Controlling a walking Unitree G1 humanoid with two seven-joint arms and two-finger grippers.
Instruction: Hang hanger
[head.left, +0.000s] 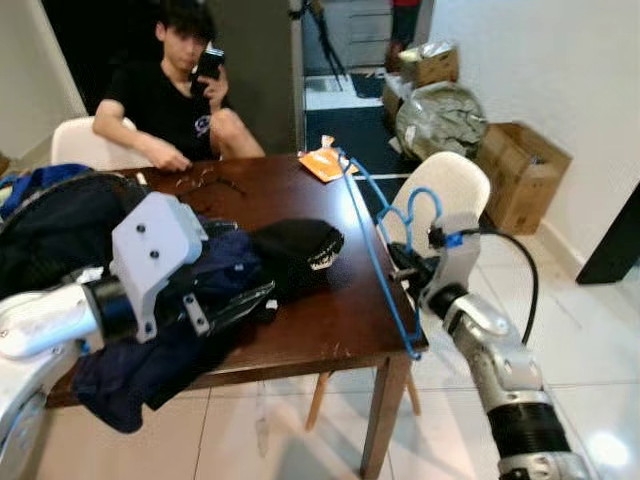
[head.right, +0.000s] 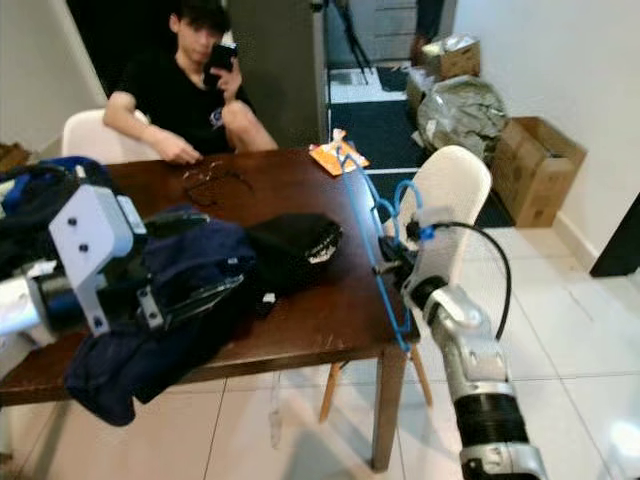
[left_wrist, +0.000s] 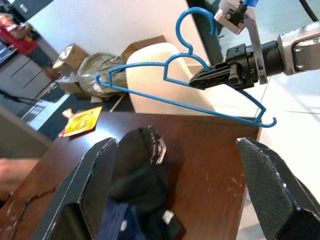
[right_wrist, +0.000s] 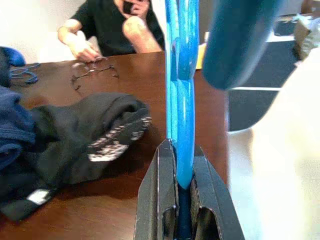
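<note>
The right gripper is clamped on a blue hanger, held just off the right edge of the wooden table, at about 3 o'clock in the head view. In the right wrist view the hanger's wire is seen pinched between the closed black fingers. The hanger's hook is seen in front of a white chair beside the table. The left gripper is held over a heap of dark clothes at about 9 o'clock, its fingers spread wide apart. A person in a black shirt is seated at the far side, at 11 o'clock, with a phone raised. Cardboard boxes are stacked against the wall at 2 o'clock.
</note>
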